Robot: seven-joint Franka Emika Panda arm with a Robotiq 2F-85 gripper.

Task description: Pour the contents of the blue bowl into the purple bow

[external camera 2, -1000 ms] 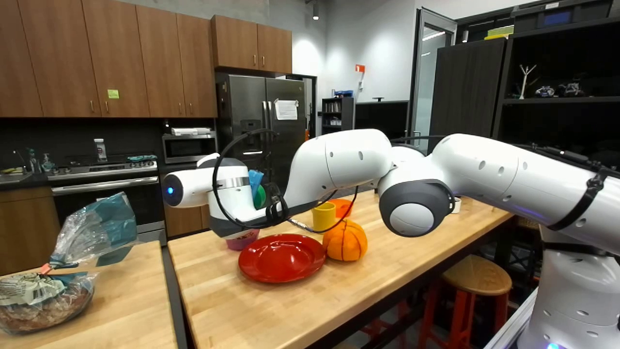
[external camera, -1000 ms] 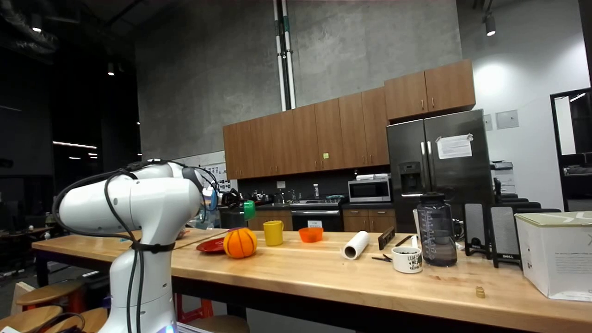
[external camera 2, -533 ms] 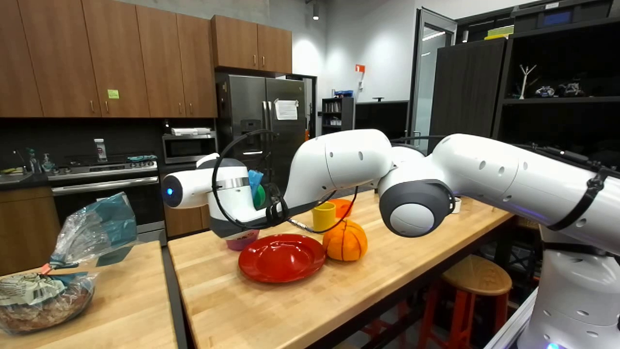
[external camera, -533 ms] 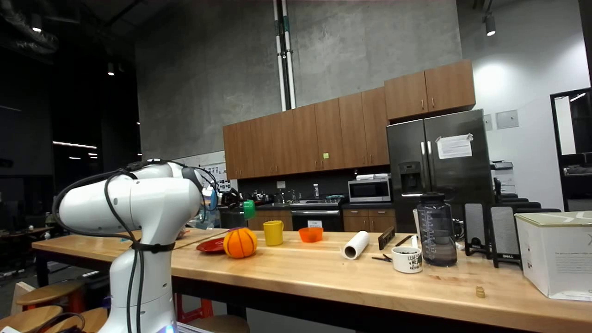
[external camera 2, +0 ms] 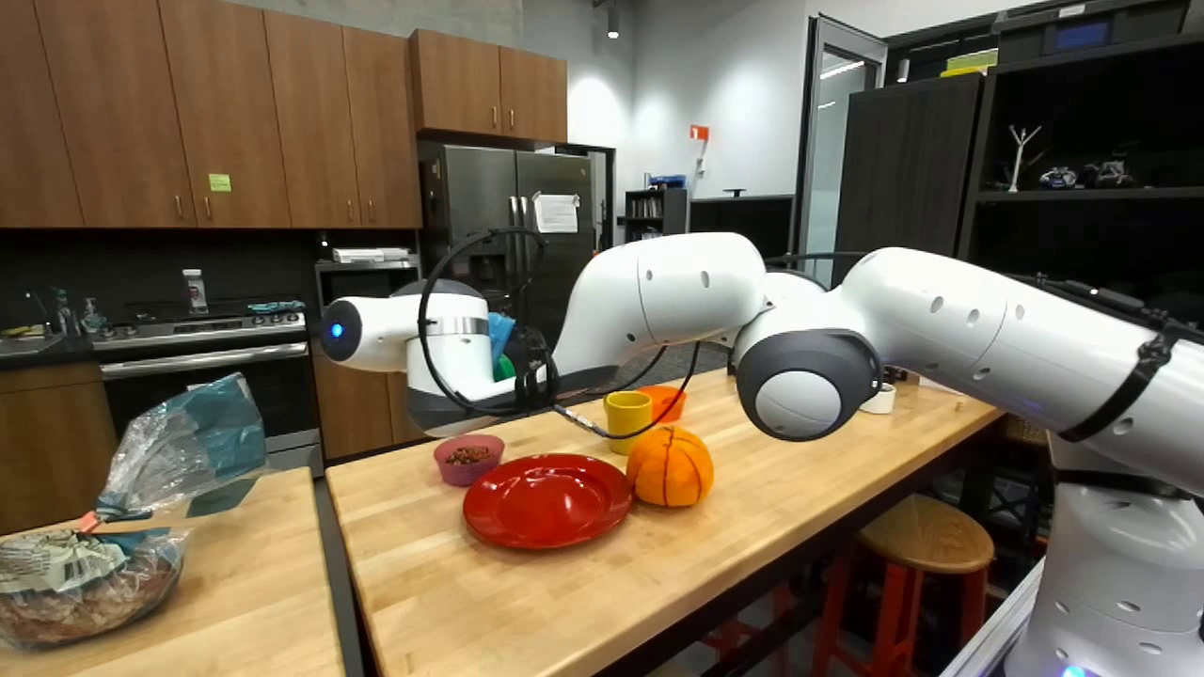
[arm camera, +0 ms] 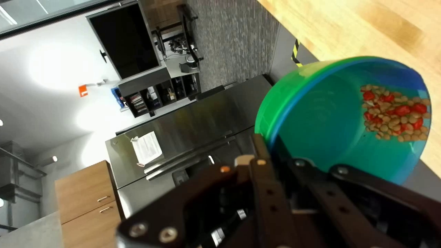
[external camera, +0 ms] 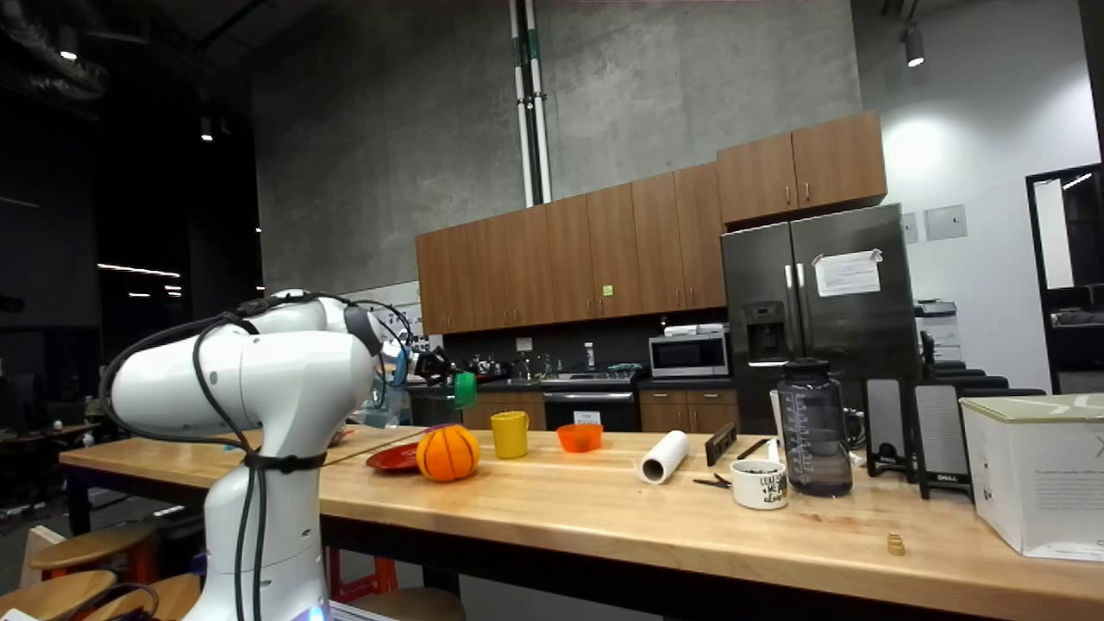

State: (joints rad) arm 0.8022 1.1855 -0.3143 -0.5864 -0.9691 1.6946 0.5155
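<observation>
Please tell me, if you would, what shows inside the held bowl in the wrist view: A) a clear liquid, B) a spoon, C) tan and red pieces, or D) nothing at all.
C, since the wrist view shows tan and red pieces gathered at one side of the held bowl, which the gripper pinches at its rim.

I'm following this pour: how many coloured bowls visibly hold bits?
2: the blue-green bowl, held in the claw, and the purple bowl beside the red plate. Whether the orange bowl holds any is unclear.
</observation>
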